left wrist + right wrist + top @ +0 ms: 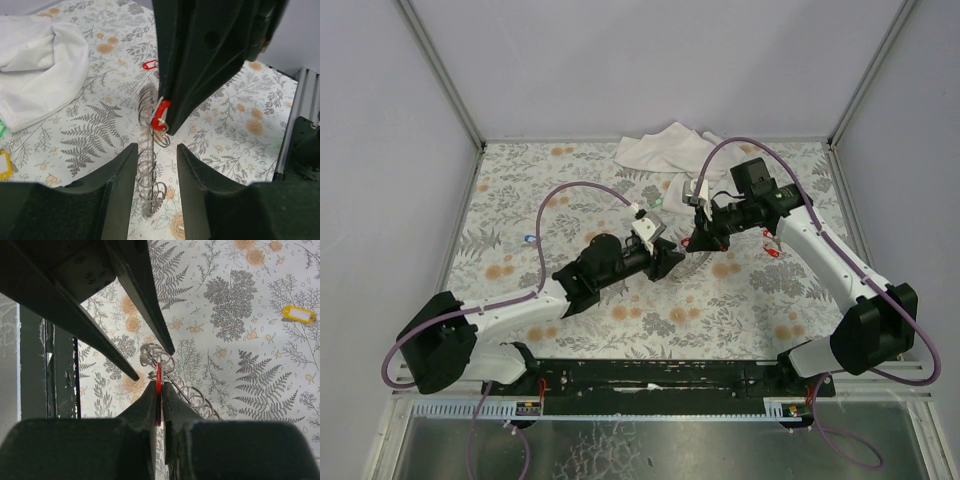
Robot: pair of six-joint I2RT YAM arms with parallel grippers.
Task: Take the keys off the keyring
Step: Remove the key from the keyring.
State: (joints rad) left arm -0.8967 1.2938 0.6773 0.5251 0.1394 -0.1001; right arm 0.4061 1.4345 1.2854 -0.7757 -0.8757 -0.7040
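The keyring (pixel 146 167) is a chain of silvery rings hanging down to the floral table; it also shows in the right wrist view (pixel 196 397). My right gripper (pixel 158 382) is shut on a red key (pixel 158 385) at the chain's upper end and holds it above the table. In the left wrist view the red key (pixel 161 114) sits at the tip of the right gripper (pixel 166 125). My left gripper (pixel 156 150) is open, with its fingers on either side of the hanging chain. In the top view the left gripper (pixel 672 256) and the right gripper (pixel 695 243) meet mid-table.
Loose keys lie on the table: a green one (pixel 655 207), a blue one (pixel 528 238), a red one (pixel 772 250) and a yellow one (pixel 298 314). A white cloth (pixel 665 148) lies at the back. Walls enclose the table.
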